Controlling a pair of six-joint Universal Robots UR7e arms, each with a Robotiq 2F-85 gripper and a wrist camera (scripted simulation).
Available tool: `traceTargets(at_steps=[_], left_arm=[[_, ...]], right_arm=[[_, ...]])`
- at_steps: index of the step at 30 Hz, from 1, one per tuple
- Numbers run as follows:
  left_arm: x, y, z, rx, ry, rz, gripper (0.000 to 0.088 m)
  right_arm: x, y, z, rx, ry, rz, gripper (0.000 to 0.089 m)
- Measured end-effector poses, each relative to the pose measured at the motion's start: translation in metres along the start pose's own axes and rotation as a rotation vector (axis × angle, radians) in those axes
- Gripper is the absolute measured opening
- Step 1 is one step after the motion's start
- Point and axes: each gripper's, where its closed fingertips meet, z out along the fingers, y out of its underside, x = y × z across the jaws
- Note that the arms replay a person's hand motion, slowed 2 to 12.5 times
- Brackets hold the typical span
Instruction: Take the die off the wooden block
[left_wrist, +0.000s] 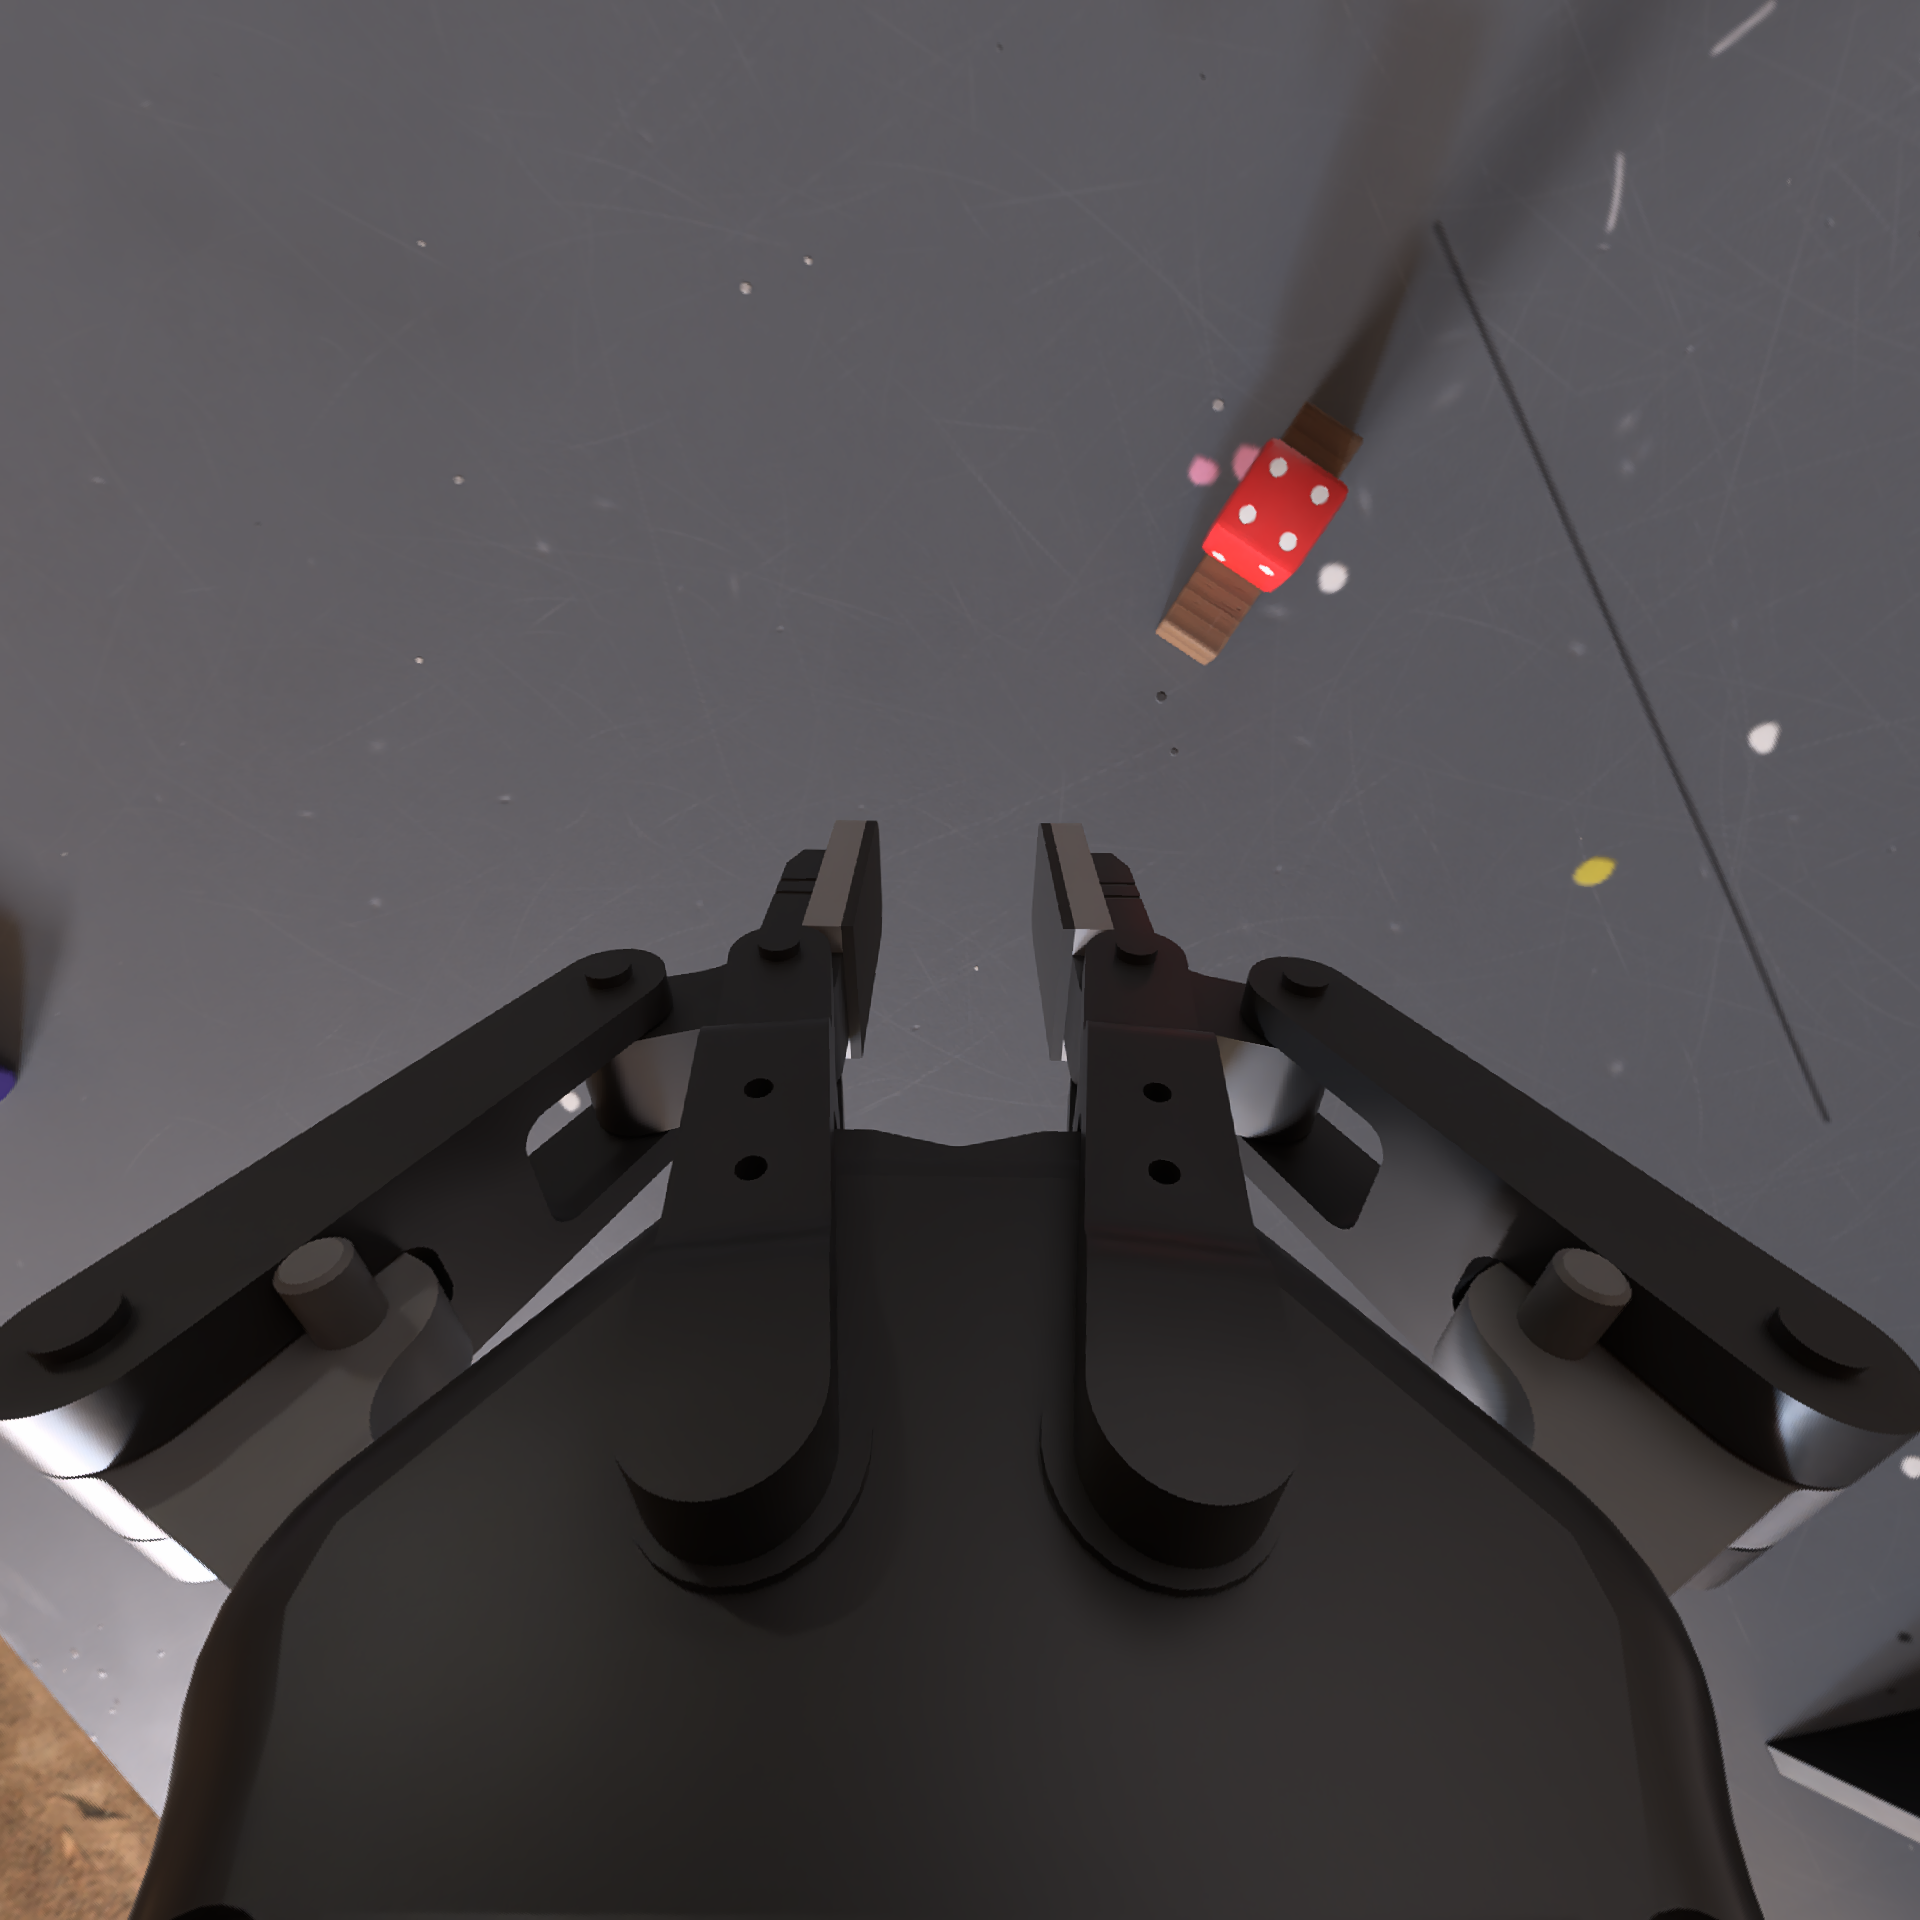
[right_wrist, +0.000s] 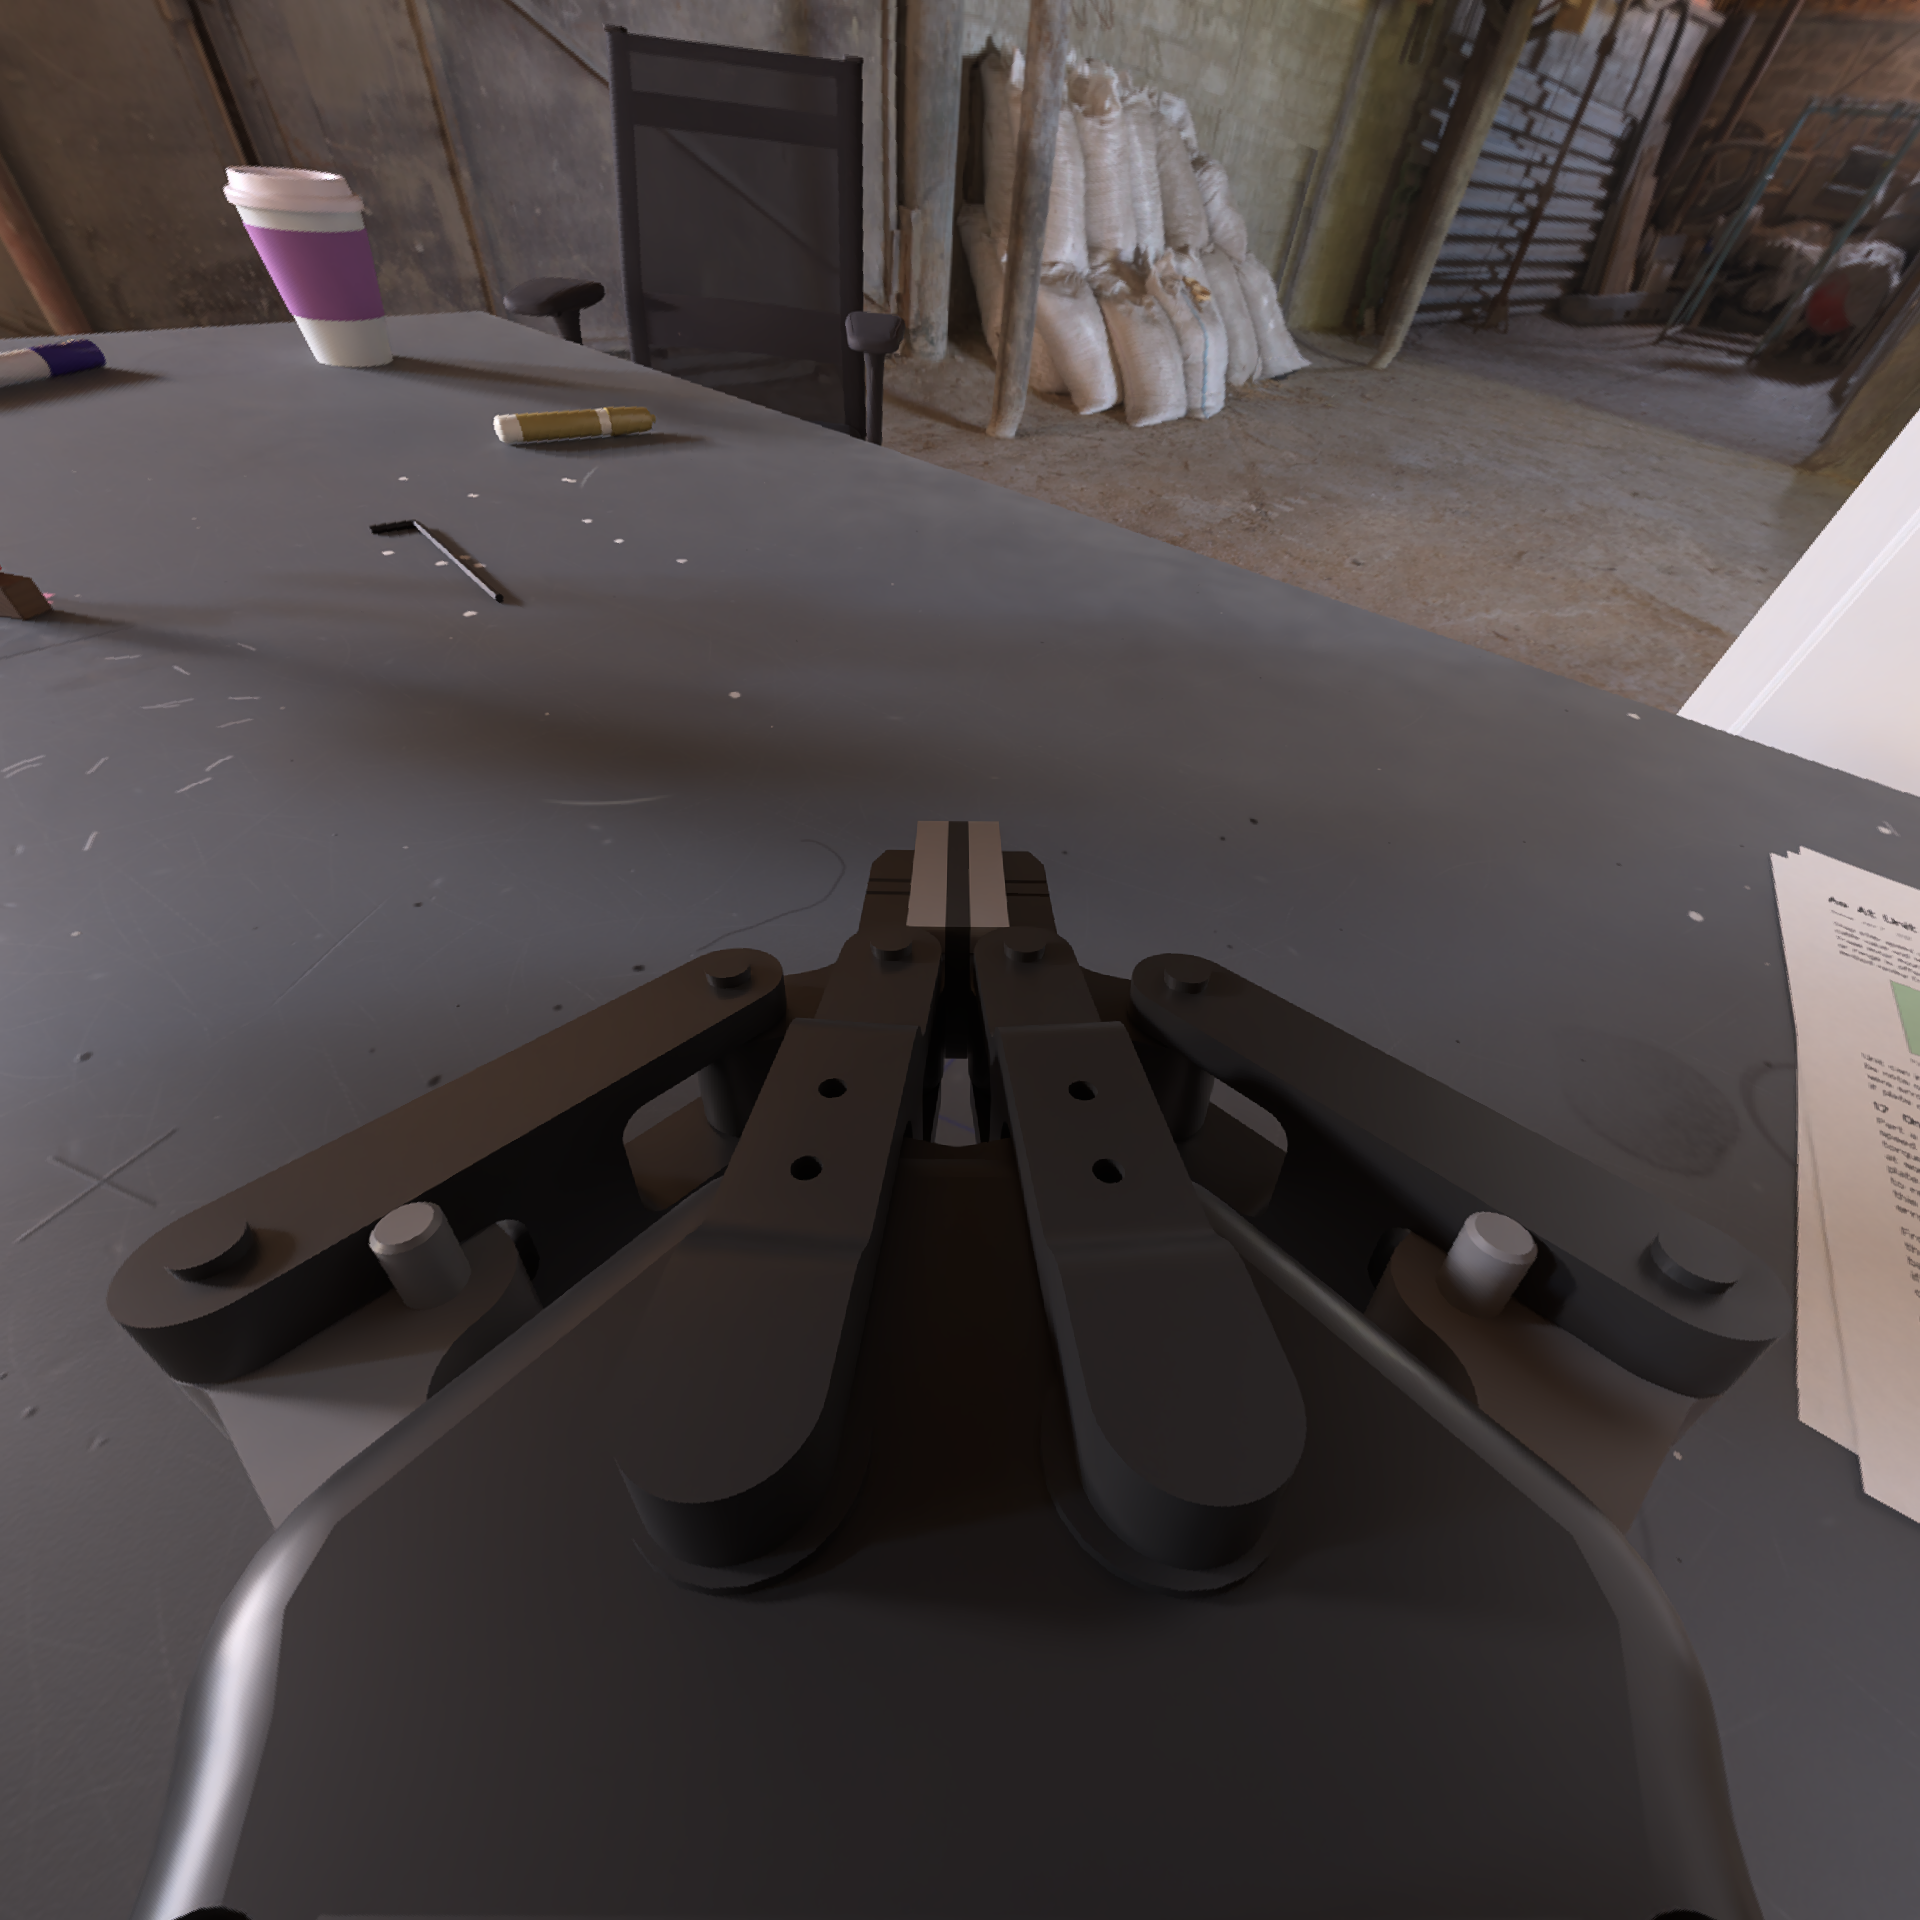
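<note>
A red die with white pips sits on a narrow brown wooden block that lies flat on the grey table. Both are in the left wrist view, up and to the right of my left gripper. The left gripper is open and empty, well above the table and short of the die. My right gripper is shut with nothing between its pads, low over the table. An end of the wooden block shows at the far left edge of the right wrist view.
In the right wrist view a purple-sleeved paper cup, a gold marker, a purple marker and a hex key lie on the far table. Papers lie at right. A chair stands beyond the table edge.
</note>
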Motion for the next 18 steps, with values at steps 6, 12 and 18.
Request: traceTargets(at_steps=[6,12,18], left_arm=[[0.007,0.0,0.008,-0.017,0.039,0.043,0.0291],[0.018,-0.011,0.012,0.012,0.067,0.096,0.0297],[0.028,-0.018,0.011,0.041,0.075,0.165,0.0309]], right_arm=[[-0.005,0.0,0.002,-0.001,-0.031,-0.007,0.0099],[-0.012,0.007,0.006,-0.024,-0.08,0.053,0.0365],[-0.011,0.001,0.008,0.015,-0.088,0.073,0.0565]])
